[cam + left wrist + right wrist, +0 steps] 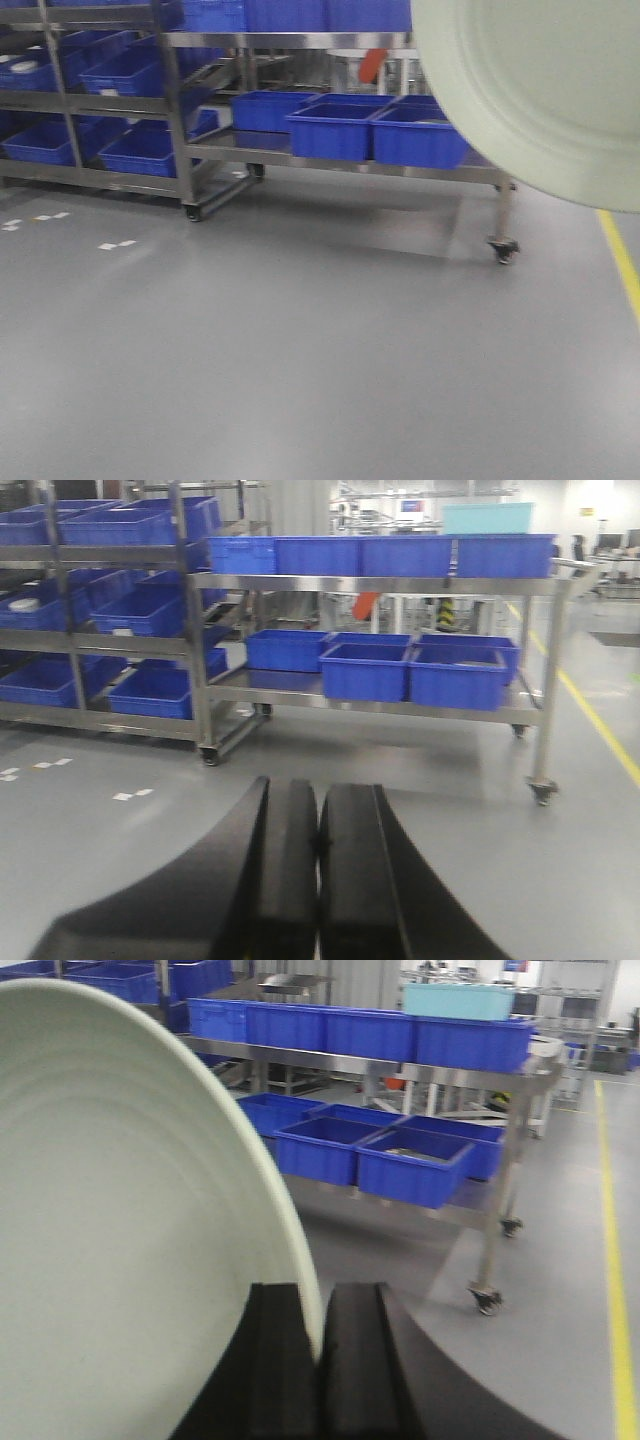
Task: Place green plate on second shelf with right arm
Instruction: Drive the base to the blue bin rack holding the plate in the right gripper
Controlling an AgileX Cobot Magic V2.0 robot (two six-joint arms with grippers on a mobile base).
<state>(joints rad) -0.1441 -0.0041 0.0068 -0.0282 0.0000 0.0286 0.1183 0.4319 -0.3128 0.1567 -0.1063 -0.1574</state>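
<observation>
I am at the carrying step. My right jaws are clamped on the rim of the green plate (130,1230), which stands on edge between my two black fingers (280,1370), its pale hollow face filling the left of the right wrist view. From the front it hangs high on the right, close to the lens. My left jaws are pressed together on nothing, held well above the floor (300,350).

The steel trolley (380,584) is well apart from me, so I judge the placing has not begun. Next I must close in, turn the plate flat, and find a bare stretch of shelf. That looks awkward, as blue bins (365,672) crowd both its levels.

The floor is smooth grey, with a yellow line (622,262) along the right. A second rack (190,630) of bins stands to the left.
</observation>
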